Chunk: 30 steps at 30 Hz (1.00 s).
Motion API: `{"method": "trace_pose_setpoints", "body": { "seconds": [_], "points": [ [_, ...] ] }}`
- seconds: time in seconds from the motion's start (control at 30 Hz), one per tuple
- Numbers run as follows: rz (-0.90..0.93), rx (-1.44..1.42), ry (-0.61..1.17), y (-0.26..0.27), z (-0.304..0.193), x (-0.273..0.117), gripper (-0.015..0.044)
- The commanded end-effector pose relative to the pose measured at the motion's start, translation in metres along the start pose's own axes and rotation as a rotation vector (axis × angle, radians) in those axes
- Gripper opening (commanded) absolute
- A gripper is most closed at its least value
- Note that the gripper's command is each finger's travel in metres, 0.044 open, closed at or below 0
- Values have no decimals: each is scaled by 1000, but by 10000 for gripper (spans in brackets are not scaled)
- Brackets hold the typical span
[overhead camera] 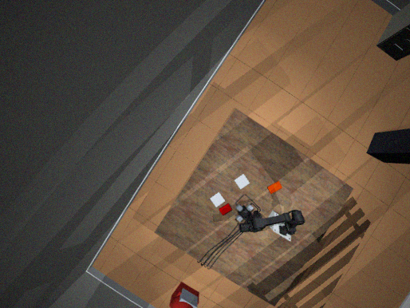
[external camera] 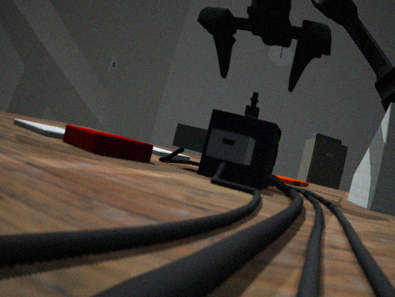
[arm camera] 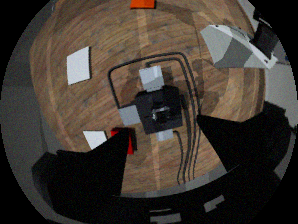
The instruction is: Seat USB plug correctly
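Note:
The black power cube [external camera: 265,138] [arm camera: 145,102] stands on the table with cables around it. The small dark USB plug [external camera: 252,111] [arm camera: 161,115] stands upright in its top socket, with its thin stem pointing up. Which way round it sits is too dark to tell. My gripper [external camera: 257,84] [arm camera: 164,124] is open and empty, pointing down above the cube. Its fingertips are a little higher than the plug's top, one on either side of it in the exterior view. In the top view the arm covers most of the cube.
Grey adapters [external camera: 232,154] [arm camera: 151,77] stick out of the cube's sides. Black cables [overhead camera: 217,249] [external camera: 215,250] run off along the table. A red block [overhead camera: 225,209] [external camera: 107,144] lies near the cube. White tiles [overhead camera: 242,181] [arm camera: 79,65] and an orange block [overhead camera: 274,187] [arm camera: 143,4] lie farther off.

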<state>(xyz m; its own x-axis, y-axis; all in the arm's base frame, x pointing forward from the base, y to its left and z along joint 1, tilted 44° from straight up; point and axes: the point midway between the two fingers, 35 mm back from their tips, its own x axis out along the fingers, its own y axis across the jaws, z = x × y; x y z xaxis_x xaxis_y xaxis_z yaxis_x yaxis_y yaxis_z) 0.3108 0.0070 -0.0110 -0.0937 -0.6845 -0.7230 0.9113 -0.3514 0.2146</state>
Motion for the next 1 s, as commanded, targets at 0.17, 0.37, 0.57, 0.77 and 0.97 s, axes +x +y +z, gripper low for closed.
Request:
{"method": "trace_pose_setpoints", "body": {
  "seconds": [0.17,0.37,0.57,0.77,0.97],
  "points": [
    [1,-8,-5,-2,1,10,440],
    [1,-8,-6,-2,1,16,440],
    [1,-8,-6,-2,1,19,440],
    [-1,0,-1,0,0,17,282],
    [-1,0,-1,0,0,17,125]
  ]
}}
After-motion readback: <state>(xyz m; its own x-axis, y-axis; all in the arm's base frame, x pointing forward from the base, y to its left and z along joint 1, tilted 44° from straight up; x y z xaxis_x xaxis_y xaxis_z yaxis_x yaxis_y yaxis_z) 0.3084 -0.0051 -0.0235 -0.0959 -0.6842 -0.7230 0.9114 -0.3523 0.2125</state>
